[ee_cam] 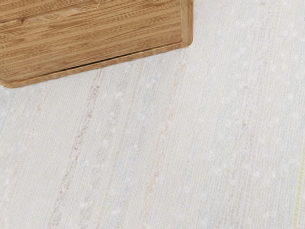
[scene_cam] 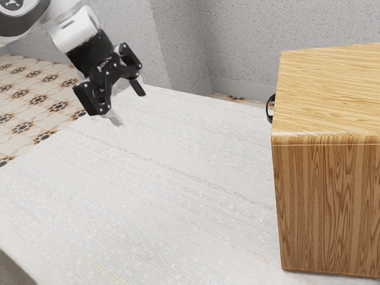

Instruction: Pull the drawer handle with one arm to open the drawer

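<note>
A wooden drawer cabinet [scene_cam: 326,154] stands on the white table at the exterior view's right. A small dark handle [scene_cam: 270,108] sticks out from its face toward the arm. My black gripper [scene_cam: 127,104] hangs above the table at the exterior view's upper left, far from the handle, open with nothing between its fingers. In the wrist view the cabinet's wooden front [ee_cam: 95,38] lies ahead of the hand, with a drawer seam running across it; the drawer looks shut.
The white table top [scene_cam: 166,190] stretches broad between gripper and cabinet. Patterned floor tiles [scene_cam: 35,95] lie beyond the table's far-left edge, and grey walls [scene_cam: 237,35] stand behind.
</note>
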### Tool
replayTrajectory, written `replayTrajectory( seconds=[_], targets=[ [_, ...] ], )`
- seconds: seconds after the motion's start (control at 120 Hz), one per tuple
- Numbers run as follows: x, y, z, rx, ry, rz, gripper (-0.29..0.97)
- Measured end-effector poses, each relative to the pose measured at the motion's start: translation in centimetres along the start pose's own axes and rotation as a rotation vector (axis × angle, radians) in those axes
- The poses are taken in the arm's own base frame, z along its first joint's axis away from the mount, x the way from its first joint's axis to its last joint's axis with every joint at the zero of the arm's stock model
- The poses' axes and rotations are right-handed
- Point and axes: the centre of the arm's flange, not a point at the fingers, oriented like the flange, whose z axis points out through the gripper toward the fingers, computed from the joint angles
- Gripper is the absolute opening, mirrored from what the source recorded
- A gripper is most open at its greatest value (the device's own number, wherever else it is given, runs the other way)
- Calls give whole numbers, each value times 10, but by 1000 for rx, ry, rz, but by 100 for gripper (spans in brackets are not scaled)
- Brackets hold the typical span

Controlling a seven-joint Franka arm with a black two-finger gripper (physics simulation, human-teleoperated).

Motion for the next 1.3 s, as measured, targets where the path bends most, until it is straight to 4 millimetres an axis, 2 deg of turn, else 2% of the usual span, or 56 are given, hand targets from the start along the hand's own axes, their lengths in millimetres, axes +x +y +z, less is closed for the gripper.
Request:
replayTrajectory(
  seconds=[0.083, 0.167, 0.325, 0.375, 0.417, 0.45, 0.508, 0.583, 0.617, 0.642, 0.692, 0.8, 0.867, 1.133, 1.3],
  targets=[
    [-27, -16, -6, 49, 143, 144, 68],
    [-45, -28, -7, 109, 226, 315, 67],
    [-74, -52, 2, 215, 246, 601, 65],
    [-77, -59, 8, 237, 239, 685, 63],
    [-67, -63, 16, 246, 240, 772, 59],
    [-48, -64, 23, 248, 247, 856, 55],
    [9, -62, 42, 238, 275, 1027, 47],
    [93, -41, 62, 229, 318, 1250, 37],
    [116, -33, 65, 233, 329, 1322, 33],
    [125, -30, 67, 239, 332, 1361, 31],
    [123, -32, 66, 257, 324, 1404, 27],
    [89, -49, 61, 295, 283, 1421, 21],
    [80, -54, 59, 311, 265, 1436, 19],
    [100, -81, 70, 349, 239, 1511, 20],
    [104, -106, 89, 351, 237, 1498, 20]
  ],
)
